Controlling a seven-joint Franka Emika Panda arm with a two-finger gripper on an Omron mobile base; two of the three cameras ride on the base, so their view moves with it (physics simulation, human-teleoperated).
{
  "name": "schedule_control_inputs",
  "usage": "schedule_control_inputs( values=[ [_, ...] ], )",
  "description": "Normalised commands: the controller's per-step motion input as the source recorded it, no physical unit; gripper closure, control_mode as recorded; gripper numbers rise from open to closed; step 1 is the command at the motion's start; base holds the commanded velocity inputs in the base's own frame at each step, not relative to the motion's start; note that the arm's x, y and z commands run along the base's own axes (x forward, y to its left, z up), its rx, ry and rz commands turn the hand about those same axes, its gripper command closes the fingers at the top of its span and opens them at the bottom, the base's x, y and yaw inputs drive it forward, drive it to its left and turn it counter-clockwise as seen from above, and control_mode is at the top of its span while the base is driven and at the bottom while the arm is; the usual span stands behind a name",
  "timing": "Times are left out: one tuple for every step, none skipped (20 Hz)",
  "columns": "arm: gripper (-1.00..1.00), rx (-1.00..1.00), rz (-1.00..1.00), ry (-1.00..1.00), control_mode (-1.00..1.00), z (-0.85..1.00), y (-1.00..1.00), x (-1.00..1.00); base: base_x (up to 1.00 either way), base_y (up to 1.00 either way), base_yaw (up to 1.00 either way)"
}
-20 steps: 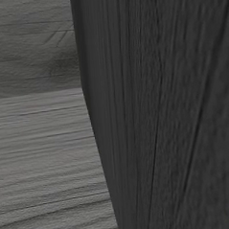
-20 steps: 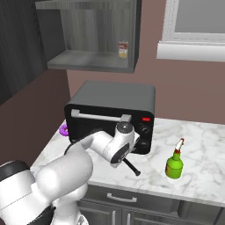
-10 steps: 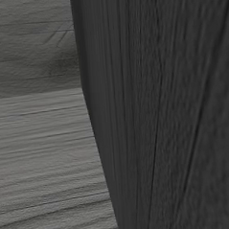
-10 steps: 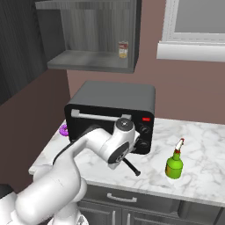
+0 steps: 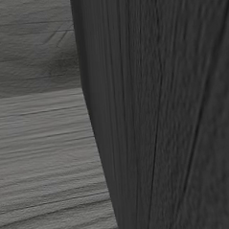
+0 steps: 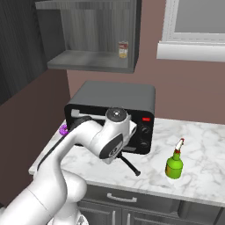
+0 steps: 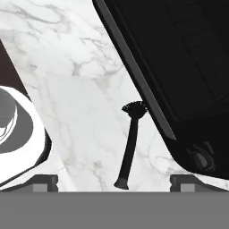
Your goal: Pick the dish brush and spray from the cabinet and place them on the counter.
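Right base view: the spray bottle (image 6: 174, 161) and dish brush (image 6: 130, 165) both lay on the worktop (image 6: 206, 145), so little seemed left. Hand view: jaws stood open, empty; brush (image 7: 129, 145) lay between them.

A kitchen: marble counter (image 6: 206, 145), toaster oven (image 6: 110, 110), wall cabinet (image 6: 88, 35).

White arm (image 6: 66, 149) bent forward at the elbow, wrist turned downward. Gripper (image 7: 114, 182) with jaws spread wide, both fingertips (image 7: 44, 181) apart, holding nothing.
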Motion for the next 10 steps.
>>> schedule_control_inputs(
  values=[
    [-1.0,0.0,0.0,-0.01,-1.0,0.84,0.02,-0.28,0.0,0.0,0.0],
    [-1.0,0.0,0.01,-0.08,-1.0,0.84,0.04,-0.39,0.0,0.0,0.0],
    [-1.0,0.0,0.02,-0.13,-1.0,0.79,0.03,-0.42,0.0,0.0,0.0],
    [-1.0,0.0,0.02,-0.17,-1.0,0.72,0.09,-0.46,0.0,0.0,0.0],
    [-1.0,0.0,0.01,-0.17,-1.0,0.67,0.12,-0.47,0.0,0.0,0.0],
    [-1.0,0.0,0.0,-0.17,-1.0,0.65,0.12,-0.5,0.0,0.0,0.0],
    [-1.0,0.0,0.0,-0.16,-1.0,0.58,0.18,-0.51,0.0,0.0,0.0],
    [-1.0,0.0,0.0,-0.15,-1.0,0.51,0.21,-0.5,0.0,0.0,0.0],
    [-1.0,0.0,-0.04,-0.15,-1.0,0.45,0.19,-0.47,0.0,0.0,0.0],
    [-1.0,0.0,-0.06,-0.16,-1.0,0.41,0.2,-0.48,0.0,0.0,0.0]
  ],
)
